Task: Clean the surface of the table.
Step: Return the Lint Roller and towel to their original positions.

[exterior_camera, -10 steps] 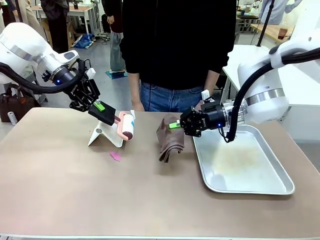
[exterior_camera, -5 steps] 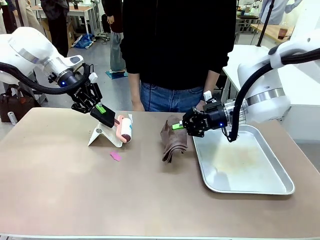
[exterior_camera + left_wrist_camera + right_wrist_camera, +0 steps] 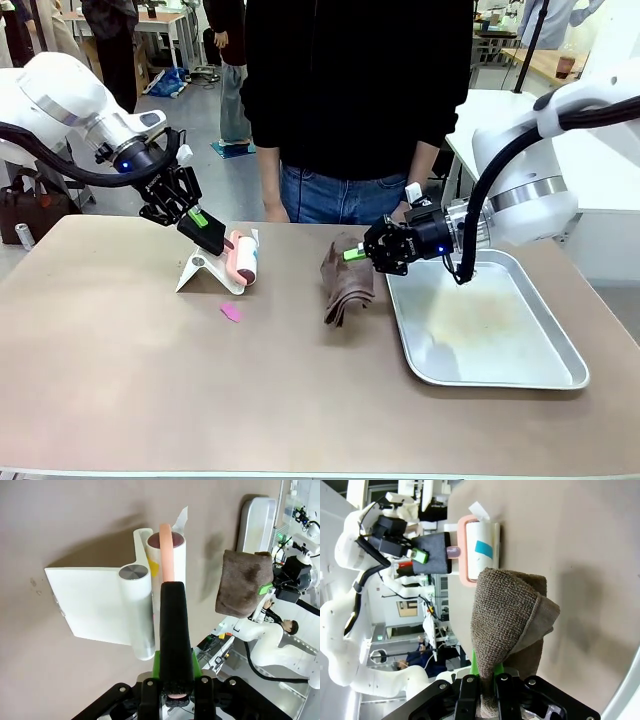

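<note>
1. Beyond the far edge of the counter (image 3: 150, 380) stands a person (image 3: 350, 100) in a black top and jeans, with white-topped tables and other people farther back in the room.
2. Smooth beige-brown, the counter spans the whole front view, with a thin pale edge along its near side.
3. On its right part lies a shallow silver tray (image 3: 560, 370), its floor faintly stained.
4. On the left part stands a white folded stand (image 3: 205, 272); a small pink scrap (image 3: 231, 312) lies on the counter just in front of it.
5. The left pincer (image 3: 203, 218) is clamped on the black handle of a lint roller (image 3: 243, 258), whose pink frame and white roll rest against the stand; the left wrist view shows the handle (image 3: 174, 625) gripped between the green pads.
6. The right pincer (image 3: 352, 252) is closed on a brown cloth (image 3: 346, 283), which hangs from it above the counter just left of the tray.
7. In the right wrist view the cloth (image 3: 512, 615) rises folded from the closed fingers, with the counter behind it.
</note>
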You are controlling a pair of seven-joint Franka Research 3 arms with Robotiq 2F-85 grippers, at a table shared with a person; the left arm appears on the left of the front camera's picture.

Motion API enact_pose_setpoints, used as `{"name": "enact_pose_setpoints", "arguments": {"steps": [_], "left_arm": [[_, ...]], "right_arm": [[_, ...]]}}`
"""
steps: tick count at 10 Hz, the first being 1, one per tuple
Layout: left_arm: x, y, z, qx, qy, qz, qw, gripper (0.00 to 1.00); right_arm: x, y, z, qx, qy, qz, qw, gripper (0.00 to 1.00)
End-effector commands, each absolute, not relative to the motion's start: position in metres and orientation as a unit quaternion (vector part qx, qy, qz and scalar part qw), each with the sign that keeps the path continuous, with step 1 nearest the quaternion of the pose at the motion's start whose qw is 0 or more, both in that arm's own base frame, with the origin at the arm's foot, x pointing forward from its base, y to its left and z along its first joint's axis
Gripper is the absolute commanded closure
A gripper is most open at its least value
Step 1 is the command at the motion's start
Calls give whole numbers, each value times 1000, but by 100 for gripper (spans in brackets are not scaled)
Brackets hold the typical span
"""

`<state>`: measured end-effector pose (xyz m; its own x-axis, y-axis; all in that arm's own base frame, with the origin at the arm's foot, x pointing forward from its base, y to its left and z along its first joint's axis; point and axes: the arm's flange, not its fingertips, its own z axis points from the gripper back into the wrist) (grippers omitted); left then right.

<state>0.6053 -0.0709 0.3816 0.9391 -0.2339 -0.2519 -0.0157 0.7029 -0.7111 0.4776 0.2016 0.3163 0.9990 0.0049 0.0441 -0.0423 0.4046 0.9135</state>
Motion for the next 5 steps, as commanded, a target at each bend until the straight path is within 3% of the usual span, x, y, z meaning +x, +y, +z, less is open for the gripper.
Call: {"name": "enact_pose_setpoints", "arguments": {"steps": [1, 5], "left_arm": [[610, -72, 379, -370, 170, -50, 912, 78], [609, -72, 375, -366, 168, -56, 913, 78]], "right_arm": [[486, 214, 317, 519, -7, 13, 855, 90], [490, 230, 324, 447, -12, 41, 894, 90]]}}
